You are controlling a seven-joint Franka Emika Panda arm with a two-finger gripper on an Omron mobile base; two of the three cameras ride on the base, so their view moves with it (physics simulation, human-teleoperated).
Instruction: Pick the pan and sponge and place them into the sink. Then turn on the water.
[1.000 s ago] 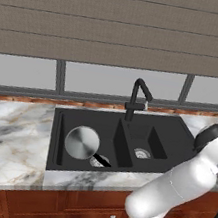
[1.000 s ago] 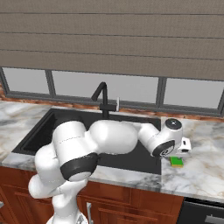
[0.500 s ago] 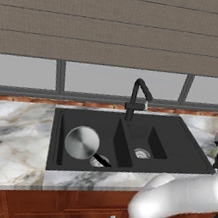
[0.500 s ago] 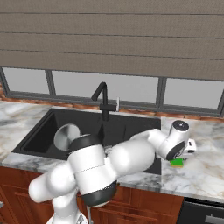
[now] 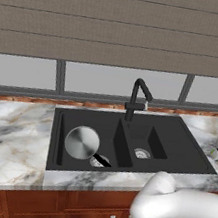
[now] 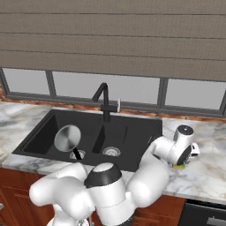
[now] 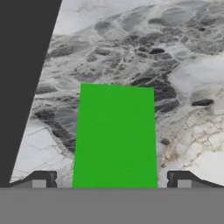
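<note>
L to R, base views. Marble counter on the far L. Black sink next: pan lies in the larger L basin, tilted, black handle twd front edge, over the drain. Faucet behind the divider, no stream visible. Smaller R basin holds nothing but its silver drain.

R of sink: sponge flat on the marble, close to the sink's R rim but not in it. In right base view just a green sliver shows under my wrist.

My pincer sits low over the sponge, jaws spread wide, one fingertip on each side of the green block, w/ gaps both sides. Not touching as far as I can see. Nothing held.
</note>
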